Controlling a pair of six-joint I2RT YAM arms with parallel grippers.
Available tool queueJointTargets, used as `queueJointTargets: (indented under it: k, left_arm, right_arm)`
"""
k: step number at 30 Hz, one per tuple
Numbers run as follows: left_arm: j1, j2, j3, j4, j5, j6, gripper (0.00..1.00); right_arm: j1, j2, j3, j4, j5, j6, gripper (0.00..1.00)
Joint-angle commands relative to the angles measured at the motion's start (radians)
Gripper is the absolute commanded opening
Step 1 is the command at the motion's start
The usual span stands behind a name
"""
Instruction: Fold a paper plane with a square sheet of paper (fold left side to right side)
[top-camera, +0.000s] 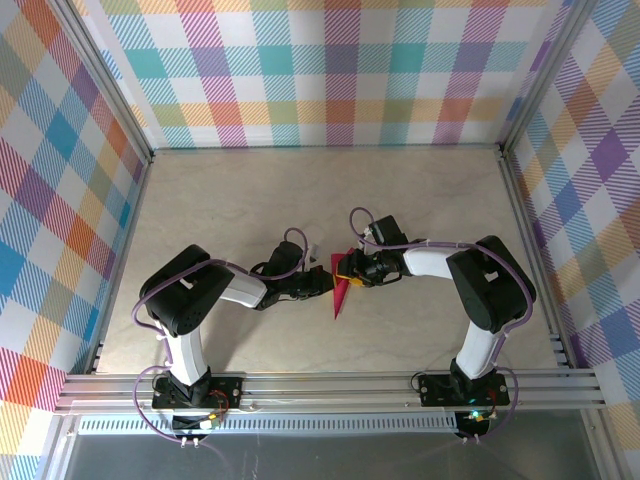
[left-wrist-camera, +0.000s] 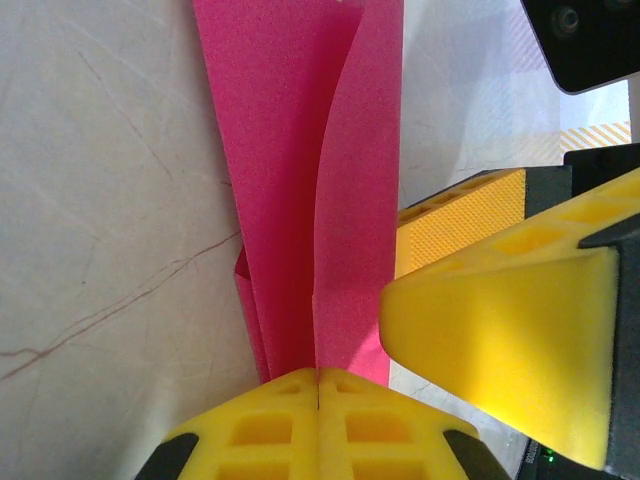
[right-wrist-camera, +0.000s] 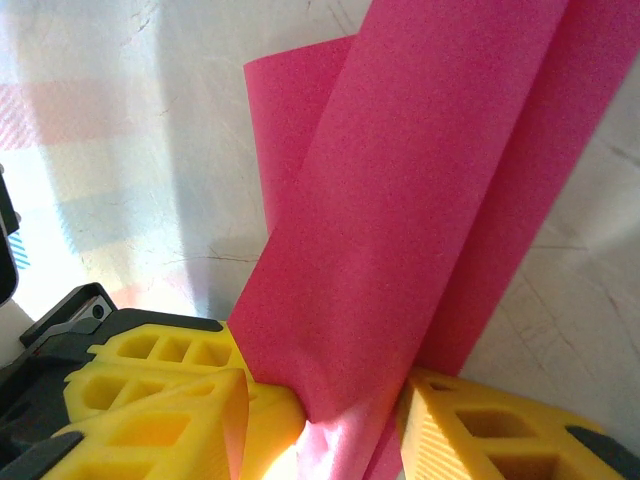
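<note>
While the plane (top-camera: 340, 290) lay at the middle of the table (top-camera: 250, 200), nose toward 6 o'clock, the left gripper (top-camera: 324, 283) pinched it shut from 9 o'clock. The right gripper (top-camera: 347, 268), at 2 o'clock, had a flap between half-parted jaws; I could not tell if it squeezed. To fold well, it should go slowly, match the edges, then press the crease flat.

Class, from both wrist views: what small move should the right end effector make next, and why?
Probably close the right end effector on the raised flap of the paper plane: the flap stands curled between its parted fingers, while the shut left end effector pinches the plane's left side.
</note>
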Motion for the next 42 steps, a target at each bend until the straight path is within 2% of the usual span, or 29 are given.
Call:
queueJointTargets:
  k: [1,8,19,42]
  left_arm:
    - [0.013,0.013,-0.008,-0.098,-0.058,0.041,0.0]
    - [0.012,0.012,-0.014,-0.143,-0.086,0.056,0.0]
    - [0.012,-0.003,-0.015,-0.19,-0.134,0.073,0.0]
    - [0.012,0.018,0.002,-0.218,-0.136,0.084,0.0]
  right_arm:
    - [0.011,0.019,-0.024,0.003,0.042,-0.011,0.44]
    - [0.011,0.007,-0.037,0.052,0.022,0.02,0.43]
    - [0.011,-0.013,-0.036,0.028,0.036,0.012,0.43]
    - [0.011,-0.038,-0.044,0.037,0.037,0.022,0.43]
